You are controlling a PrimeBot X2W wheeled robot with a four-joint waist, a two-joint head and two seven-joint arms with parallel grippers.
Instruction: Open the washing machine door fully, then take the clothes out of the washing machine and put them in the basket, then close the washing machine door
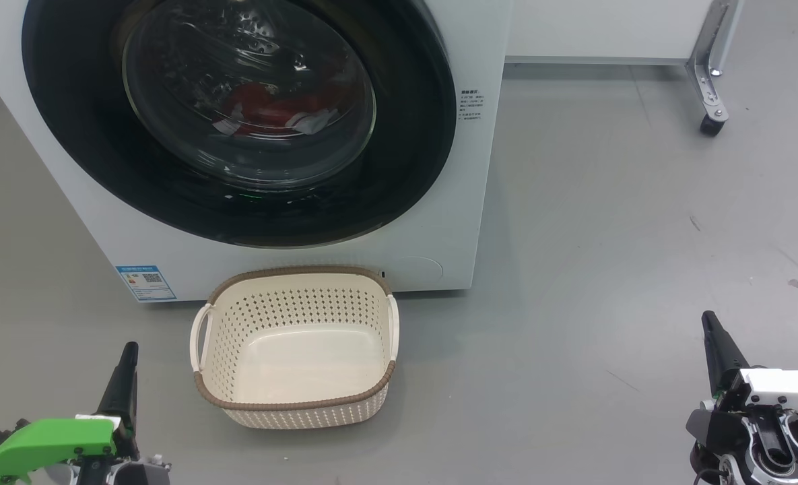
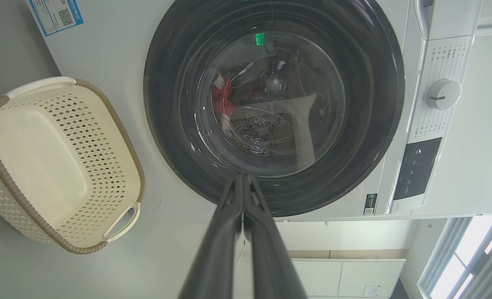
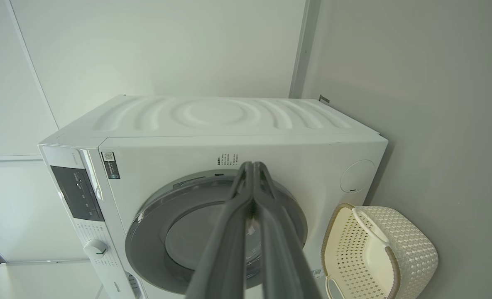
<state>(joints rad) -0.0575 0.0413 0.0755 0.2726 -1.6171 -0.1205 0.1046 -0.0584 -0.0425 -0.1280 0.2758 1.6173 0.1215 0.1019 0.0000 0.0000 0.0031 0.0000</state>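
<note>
The white washing machine [image 1: 432,222] stands before me with its round black-ringed washing machine door [image 1: 237,114] slightly ajar. Through the glass I see the red and white clothes [image 1: 271,111] lying in the drum. On the floor just below the door sits the cream basket [image 1: 295,347], with nothing in it. My left gripper [image 1: 128,350] rests low at the lower left, shut and holding nothing. My right gripper [image 1: 708,318] sits at the lower right, also shut and holding nothing. The left wrist view shows the door [image 2: 270,104], clothes [image 2: 223,99] and basket [image 2: 59,166].
A blue label [image 1: 146,283] marks the washer's lower left front. A metal leg on a caster [image 1: 712,124] stands at the far right, by a pale wall base. Grey floor spreads to the right of the washer and around the basket. The control dial [image 2: 443,94] sits above the door.
</note>
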